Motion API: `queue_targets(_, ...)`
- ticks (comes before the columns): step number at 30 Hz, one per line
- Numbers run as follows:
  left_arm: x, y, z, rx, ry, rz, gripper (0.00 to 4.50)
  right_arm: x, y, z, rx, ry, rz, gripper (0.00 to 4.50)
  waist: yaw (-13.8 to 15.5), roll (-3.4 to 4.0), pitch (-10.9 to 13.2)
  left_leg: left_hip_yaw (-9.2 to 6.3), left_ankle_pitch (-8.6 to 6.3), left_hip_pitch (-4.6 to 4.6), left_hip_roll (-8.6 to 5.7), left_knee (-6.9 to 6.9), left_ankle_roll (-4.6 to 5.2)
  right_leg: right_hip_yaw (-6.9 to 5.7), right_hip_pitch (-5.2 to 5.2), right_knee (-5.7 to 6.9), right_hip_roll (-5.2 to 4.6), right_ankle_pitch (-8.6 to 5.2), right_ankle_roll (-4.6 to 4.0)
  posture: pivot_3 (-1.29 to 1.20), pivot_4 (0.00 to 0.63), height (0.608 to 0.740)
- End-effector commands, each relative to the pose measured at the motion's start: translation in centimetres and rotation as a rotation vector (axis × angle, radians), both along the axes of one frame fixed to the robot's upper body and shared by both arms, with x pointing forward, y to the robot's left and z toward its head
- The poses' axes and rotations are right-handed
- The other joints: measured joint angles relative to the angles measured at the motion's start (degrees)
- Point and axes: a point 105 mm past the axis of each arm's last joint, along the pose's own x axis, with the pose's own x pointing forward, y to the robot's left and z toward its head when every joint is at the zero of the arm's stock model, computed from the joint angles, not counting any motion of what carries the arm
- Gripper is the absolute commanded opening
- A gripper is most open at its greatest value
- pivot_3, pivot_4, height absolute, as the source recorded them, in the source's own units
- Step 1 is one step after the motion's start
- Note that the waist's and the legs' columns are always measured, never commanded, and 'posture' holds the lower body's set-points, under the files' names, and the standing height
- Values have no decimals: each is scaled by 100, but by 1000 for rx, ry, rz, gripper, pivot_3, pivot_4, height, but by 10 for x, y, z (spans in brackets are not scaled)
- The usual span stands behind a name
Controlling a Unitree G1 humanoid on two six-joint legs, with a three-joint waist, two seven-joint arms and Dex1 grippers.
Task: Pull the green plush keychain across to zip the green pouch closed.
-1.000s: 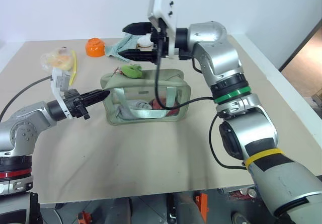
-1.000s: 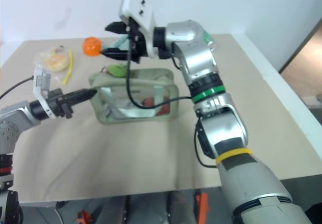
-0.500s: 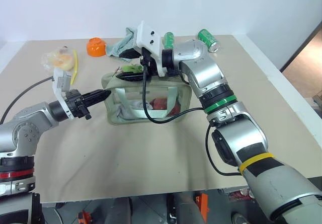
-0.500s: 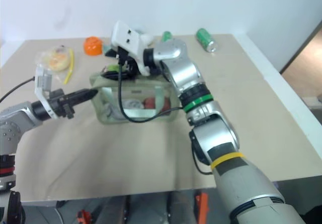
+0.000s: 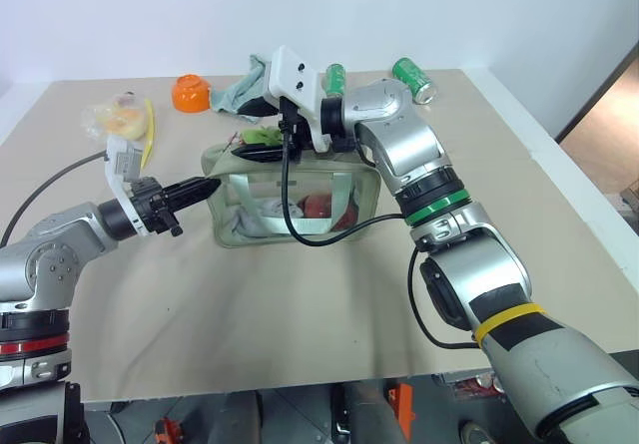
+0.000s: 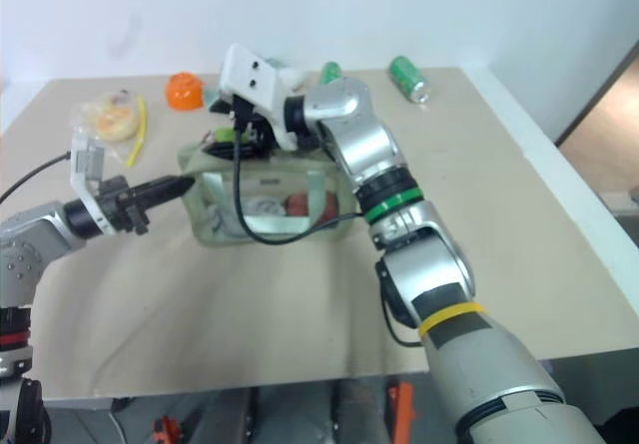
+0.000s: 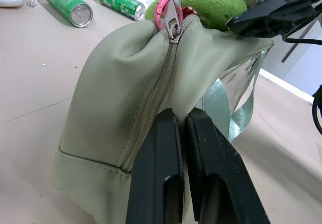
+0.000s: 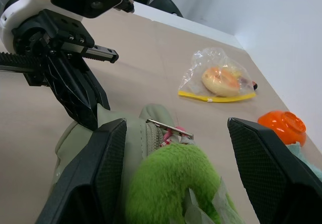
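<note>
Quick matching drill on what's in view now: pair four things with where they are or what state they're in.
1 left hand
2 right hand
3 green plush keychain
4 orange bowl

a far side of the table
b shut on the green pouch end
c between open fingers
d open, straddling the plush

Pairs: 1-b, 2-d, 3-c, 4-a

Both head eyes look down over the counter [image 5: 300, 314]; each wrist camera sits close at the green pouch [image 7: 115, 83], their shared object.
</note>
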Motion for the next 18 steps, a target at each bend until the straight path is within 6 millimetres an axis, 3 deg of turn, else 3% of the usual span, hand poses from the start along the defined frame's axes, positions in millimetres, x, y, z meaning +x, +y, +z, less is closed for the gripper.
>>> queue_targets(1,-2,1,-1,10,1,9,0,-3,-2,8,-3,-36,11,2196,0,0,0,0,0,0,0,0,0,0,0,0,0,0,0,0,150,740)
queue_targets(7,-2,5,1,8,-2,23,0,-2,-8,9,-7,-36,5,28,0,0,0,0,0,0,0,0,0,0,0,0,0,0,0,0,150,740)
queue_targets(18,1,5,2,1,-3,31,0,4,-21,13,0,-57,-38,28,0,0,0,0,0,0,0,0,0,0,0,0,0,0,0,0,150,740)
